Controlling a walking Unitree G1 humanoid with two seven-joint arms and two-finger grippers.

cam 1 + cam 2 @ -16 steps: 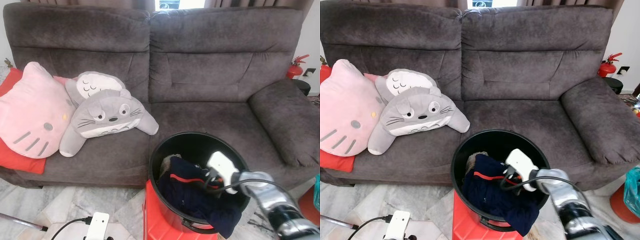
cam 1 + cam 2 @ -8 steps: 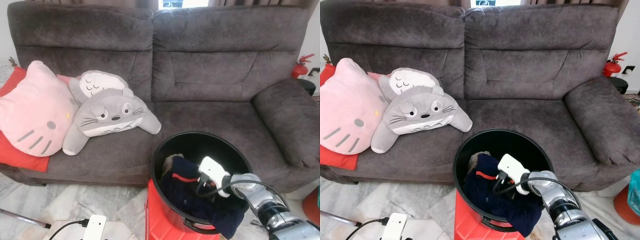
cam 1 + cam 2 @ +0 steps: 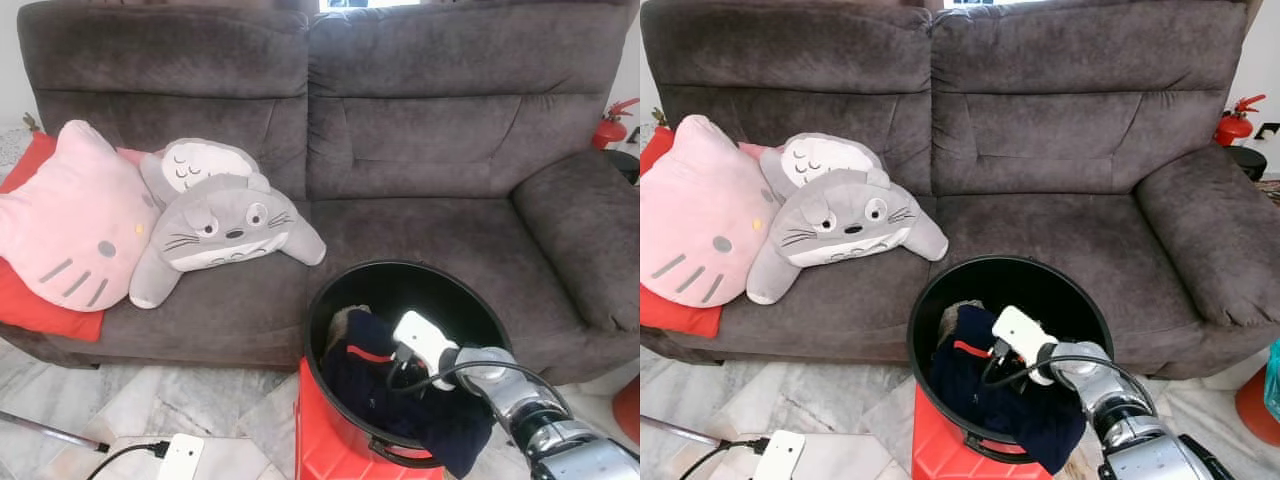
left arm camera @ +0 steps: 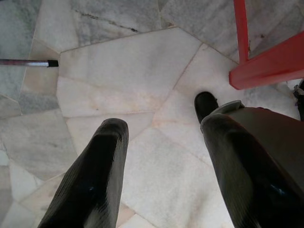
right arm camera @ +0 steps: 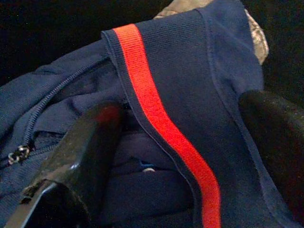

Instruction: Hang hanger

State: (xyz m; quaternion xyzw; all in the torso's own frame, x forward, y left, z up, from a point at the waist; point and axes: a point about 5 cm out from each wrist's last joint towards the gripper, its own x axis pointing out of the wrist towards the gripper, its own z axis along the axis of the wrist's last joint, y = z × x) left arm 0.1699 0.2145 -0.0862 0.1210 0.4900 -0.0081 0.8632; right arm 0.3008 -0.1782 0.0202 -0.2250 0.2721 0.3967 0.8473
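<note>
Nearest, right gripper [image 5: 180,137] reaches down into the round black plastic bucket [image 3: 330,290], fingers spread wide either side of the navy blue zip-up garment with red stripe band [image 5: 161,123], one black finger [image 5: 80,156] touching the fabric, nothing clamped. In the head views the right arm's white wrist block sits over the garment pile, black cable looping beside it. Bucket stands on a red plastic stool [image 3: 320,440] on pale marble-tile floor [image 4: 142,85].

No hanger can be made out; the task's thing in play looks to be this garment, bunched in the bucket with part of it draped over the near rim. A bit of camo-patterned cloth [image 5: 259,42] shows under it.

Handling judgement: soft, limp, light, will sag and trail when lifted, zip and folds could snag on the rim. Best hold likely the thick ribbed red-striped band near the collar, pinching through a doubled fold so it does not slip; a single thin layer would probably slide out.

Left gripper [image 4: 161,156] hangs idle over the floor, fingers apart, empty. Its white wrist block with black cord [image 3: 180,458] sits above the floor near the stool.

Farther back, dark grey fabric sofa [image 3: 420,150] with grey Totoro plush cushion [image 3: 225,235], pink cat-face cushion [image 3: 70,230] over a red cushion [image 3: 30,310]. Red fire extinguisher [image 3: 615,125] past the sofa arm
</note>
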